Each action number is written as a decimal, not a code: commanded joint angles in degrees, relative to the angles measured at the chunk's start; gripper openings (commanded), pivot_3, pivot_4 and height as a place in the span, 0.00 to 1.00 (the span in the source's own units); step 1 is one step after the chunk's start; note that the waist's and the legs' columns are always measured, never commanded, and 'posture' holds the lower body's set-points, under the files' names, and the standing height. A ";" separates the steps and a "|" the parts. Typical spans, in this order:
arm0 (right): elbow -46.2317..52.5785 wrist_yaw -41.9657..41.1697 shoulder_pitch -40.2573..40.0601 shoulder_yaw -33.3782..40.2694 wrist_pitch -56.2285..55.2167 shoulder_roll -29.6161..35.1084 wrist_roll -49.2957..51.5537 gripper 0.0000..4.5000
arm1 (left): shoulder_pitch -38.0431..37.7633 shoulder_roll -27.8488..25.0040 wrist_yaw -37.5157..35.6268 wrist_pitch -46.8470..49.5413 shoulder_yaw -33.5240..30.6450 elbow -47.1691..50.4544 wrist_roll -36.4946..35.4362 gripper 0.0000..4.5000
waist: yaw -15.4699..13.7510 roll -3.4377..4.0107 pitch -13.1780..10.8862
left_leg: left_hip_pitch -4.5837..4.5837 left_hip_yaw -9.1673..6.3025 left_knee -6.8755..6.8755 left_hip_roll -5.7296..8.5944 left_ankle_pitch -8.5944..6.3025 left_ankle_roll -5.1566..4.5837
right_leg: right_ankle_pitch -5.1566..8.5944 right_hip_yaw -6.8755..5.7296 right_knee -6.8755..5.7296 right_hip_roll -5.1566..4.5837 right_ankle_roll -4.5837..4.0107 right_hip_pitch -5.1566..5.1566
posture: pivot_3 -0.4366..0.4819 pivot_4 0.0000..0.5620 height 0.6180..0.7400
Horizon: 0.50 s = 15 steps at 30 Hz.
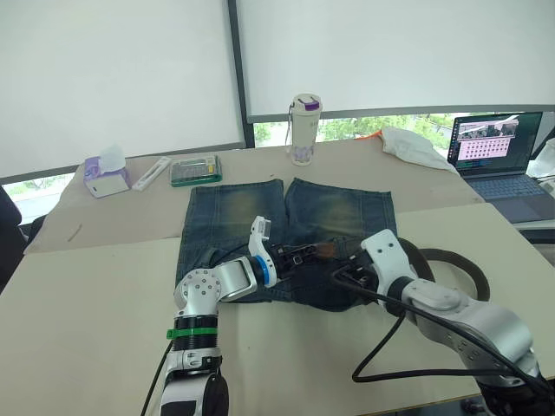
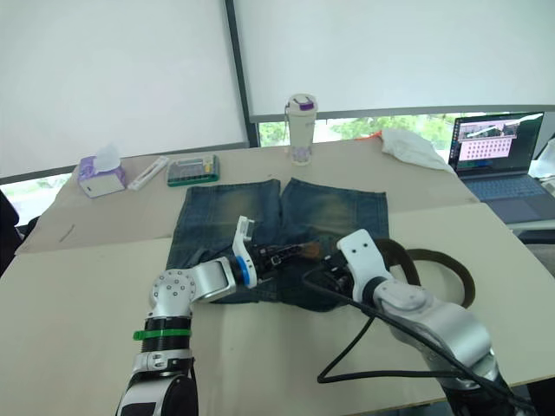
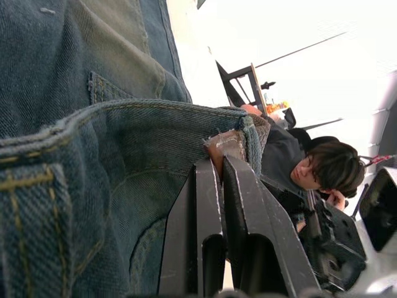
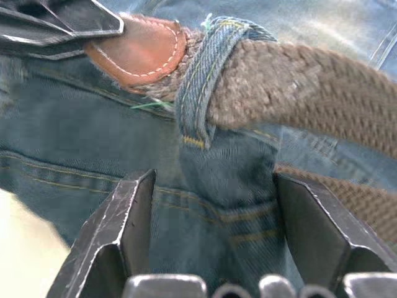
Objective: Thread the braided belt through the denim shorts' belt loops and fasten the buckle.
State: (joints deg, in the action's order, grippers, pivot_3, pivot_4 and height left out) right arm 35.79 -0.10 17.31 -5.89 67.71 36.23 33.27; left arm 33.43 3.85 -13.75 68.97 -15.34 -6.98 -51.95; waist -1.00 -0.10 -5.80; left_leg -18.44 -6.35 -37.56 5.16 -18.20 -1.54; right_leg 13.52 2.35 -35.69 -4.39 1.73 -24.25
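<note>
Braided belt (image 4: 298, 87) runs through one belt loop (image 4: 205, 81) on the waistband of our denim shorts (image 1: 338, 212), which lie flat on the tan table (image 1: 87, 295) with the legs pointing away from us. Our left gripper (image 3: 220, 177) is pinched tight on the belt's reddish-brown leather tip (image 4: 139, 49), just past the loop. Our right gripper (image 4: 211, 205) has its two fingers spread wide, one on each side of the loop, holding nothing. We see the rest of the belt curl in a big ring (image 1: 460, 269) on the table to our right. A bottle (image 1: 304, 128) stands past the shorts.
</note>
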 commanded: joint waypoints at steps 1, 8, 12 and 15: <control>-0.71 -0.96 1.70 -0.27 -2.19 -0.08 -4.14 0.56 | 1.17 -0.21 -1.16 -0.69 0.70 1.32 -0.86 0.00 | -0.17 0.00 0.00 | 0.00 -0.01 -0.02 0.00 0.00 0.00 | 0.00 -0.01 0.05 0.00 0.00 0.00 | 0.48 0.27 1.00; 4.87 -2.99 -2.96 7.35 2.10 -0.74 -3.68 0.01 | 0.87 0.06 -1.02 0.43 1.84 2.59 -1.44 0.00 | -0.53 -0.01 0.00 | -0.03 -0.04 -0.05 -0.01 0.00 0.00 | 0.00 0.02 0.04 -0.02 0.00 0.01 | 0.48 0.27 1.00; 13.28 -6.12 -10.26 17.28 8.51 0.40 -0.40 0.01 | 0.61 -0.88 -1.41 3.17 2.86 3.45 -2.28 0.00 | -1.34 -0.06 -0.04 | -0.10 -0.07 -0.13 0.00 -0.02 -0.03 | 0.00 0.03 0.04 -0.01 0.00 0.01 | 0.48 0.27 1.00; 16.58 -8.82 -14.54 21.98 11.71 0.95 1.43 0.01 | 0.78 -2.64 -0.86 6.74 0.57 3.75 -4.73 0.00 | -1.39 -0.18 -0.11 | -0.10 -0.08 -0.19 0.01 -0.03 -0.04 | 0.00 0.01 0.02 0.02 0.01 0.03 | 0.48 0.27 1.00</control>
State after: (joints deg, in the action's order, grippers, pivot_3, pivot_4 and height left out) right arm 49.93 -8.18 3.98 11.67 77.15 36.01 34.65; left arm 33.44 3.11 -14.62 74.59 -12.04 -5.37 -54.68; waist -2.39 -0.28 -5.91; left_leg -18.52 -6.44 -37.75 5.17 -18.23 -1.58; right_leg 13.52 2.36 -35.68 -4.37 1.74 -24.21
